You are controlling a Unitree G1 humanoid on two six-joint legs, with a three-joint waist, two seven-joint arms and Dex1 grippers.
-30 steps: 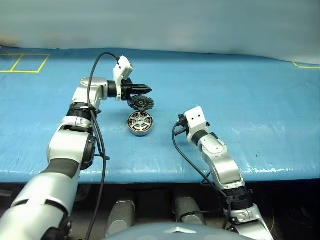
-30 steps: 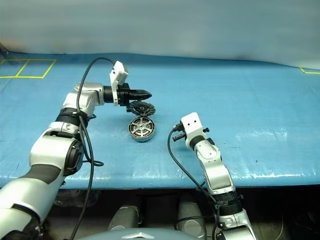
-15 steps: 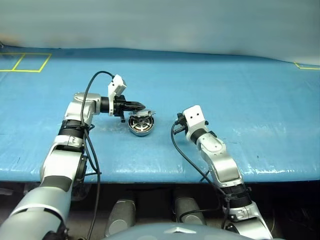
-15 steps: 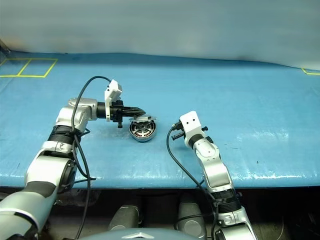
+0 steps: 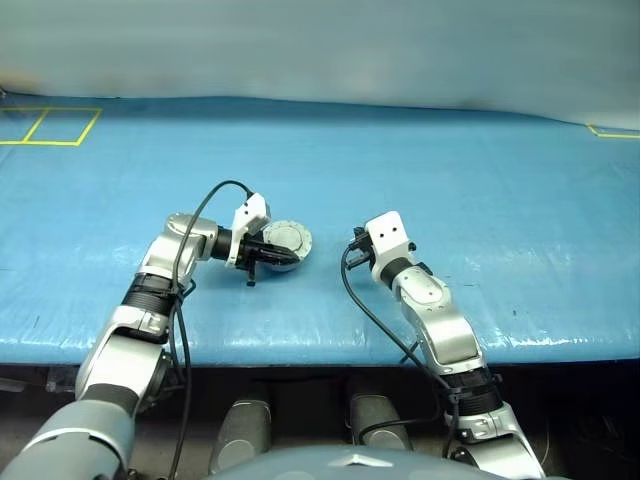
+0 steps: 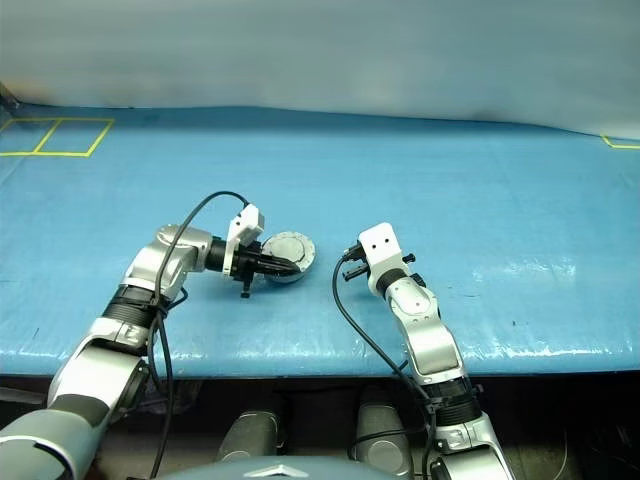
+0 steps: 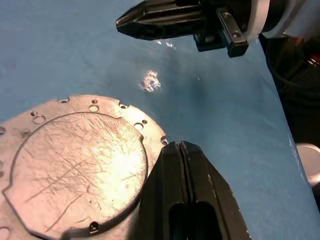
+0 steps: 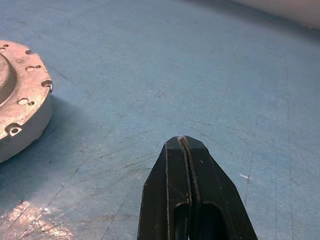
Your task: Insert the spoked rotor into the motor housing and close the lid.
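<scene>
The lid (image 5: 287,237) is seen face-down on the motor housing, plain grey side up, on the blue table (image 5: 480,180). The left gripper (image 5: 284,255) is clenched, its tips laid on the lid's near-left edge. The right gripper (image 8: 184,145) is clenched, empty, just right of the housing.

Even, bright light falls from overhead across my blue plastic-covered table (image 5: 480,200). Glare whitens the scratched round grey-silver metal lid (image 7: 75,170), with a small sparkle on the sheet at one o'clock from it. Shadows stay soft and short. My near black fingers (image 8: 192,200) look slightly blurred.
</scene>
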